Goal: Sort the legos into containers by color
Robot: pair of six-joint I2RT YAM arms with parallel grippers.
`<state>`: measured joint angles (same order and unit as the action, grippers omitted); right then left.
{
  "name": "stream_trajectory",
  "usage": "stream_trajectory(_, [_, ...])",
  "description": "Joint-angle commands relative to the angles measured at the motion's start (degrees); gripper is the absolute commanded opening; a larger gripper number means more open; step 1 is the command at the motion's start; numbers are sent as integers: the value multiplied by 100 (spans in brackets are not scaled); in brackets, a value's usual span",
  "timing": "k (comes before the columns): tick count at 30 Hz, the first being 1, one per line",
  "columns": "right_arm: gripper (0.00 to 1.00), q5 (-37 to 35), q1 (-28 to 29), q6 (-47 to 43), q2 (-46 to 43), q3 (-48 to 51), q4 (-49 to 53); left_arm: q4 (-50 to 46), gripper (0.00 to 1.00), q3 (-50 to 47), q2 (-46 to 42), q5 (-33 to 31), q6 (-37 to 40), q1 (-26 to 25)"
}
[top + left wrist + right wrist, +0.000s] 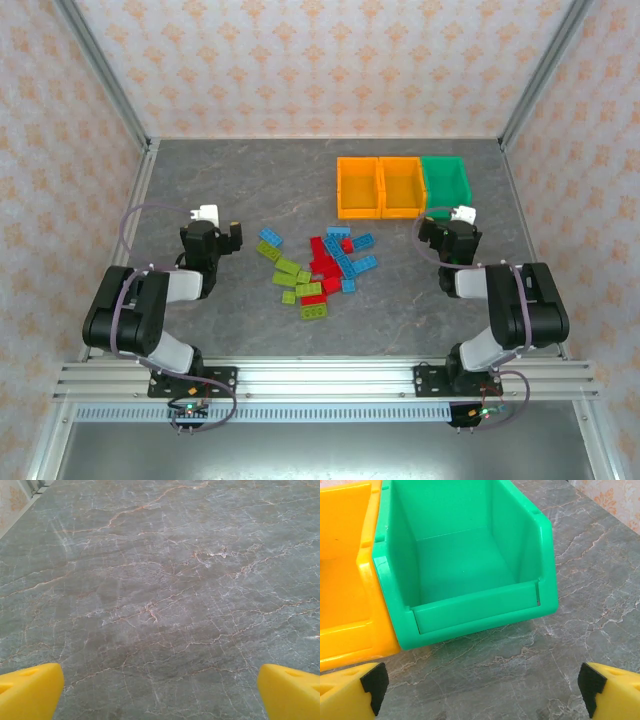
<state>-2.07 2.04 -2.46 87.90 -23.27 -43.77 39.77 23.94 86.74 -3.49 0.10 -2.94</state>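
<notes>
Both my jaws are wide, nothing between them. Top view: my left gripper sits at 9 o'clock of the legos, well apart from them. My right gripper sits at 3 o'clock of the pile, also apart.

The legos are a loose heap on the table, between my two arms, many bricks touching. Lime green is mostly on the 9 o'clock side, red in the middle, blue toward 1 to 3 o'clock.

The containers stand joined in a row at 1 o'clock of the pile. Order from 9 to 3 o'clock is orange, orange, green. The green bin is at 12 o'clock of my right gripper, near it.

Left wrist view: left gripper over bare table, yellow fingers in both lower corners, spread far.

Right wrist view: right gripper spread just as far. The green bin is straight ahead at 12 o'clock, open side up, not touching my fingertips. An orange bin touches it on its 9 o'clock side.
</notes>
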Motion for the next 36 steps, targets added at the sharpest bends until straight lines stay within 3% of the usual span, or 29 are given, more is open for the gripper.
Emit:
stream_trajectory(1, [99, 57, -38, -62, -85, -100, 0, 172, 100, 111, -105, -170, 78, 22])
stream_trajectory(17, [99, 57, -37, -62, -92, -86, -20, 172, 100, 110, -105, -170, 77, 32])
stream_trajectory(20, [99, -158, -13, -10, -498, -120, 354, 172, 100, 102, -111, -163, 70, 28])
stream_trajectory(23, [99, -793, 46, 701, -1682, -263, 1771, 202, 99, 85, -113, -174, 76, 24])
stream_trajectory(26, [99, -707, 69, 1883, -3000, -587, 3830, 274, 94, -8, -255, 17, 188, 9])
stream_trajectory(28, [99, -286, 94, 2612, -3642, -889, 5154, 45, 94, -110, -693, 1, 259, -69])
stream_trajectory(31, [100, 858, 258, 3071, -4152, -1309, 6625, -1364, 96, 135, -1767, -97, 451, -403])
stream_trajectory(33, [97, 1668, 663, 3222, -4258, -1400, 7008, -2182, 97, 348, -2423, -161, 632, -836])
stream_trajectory(36, [97, 1648, 1868, 3483, -4178, -1483, 7467, -3153, 99, 837, -3053, -68, 473, -1727])
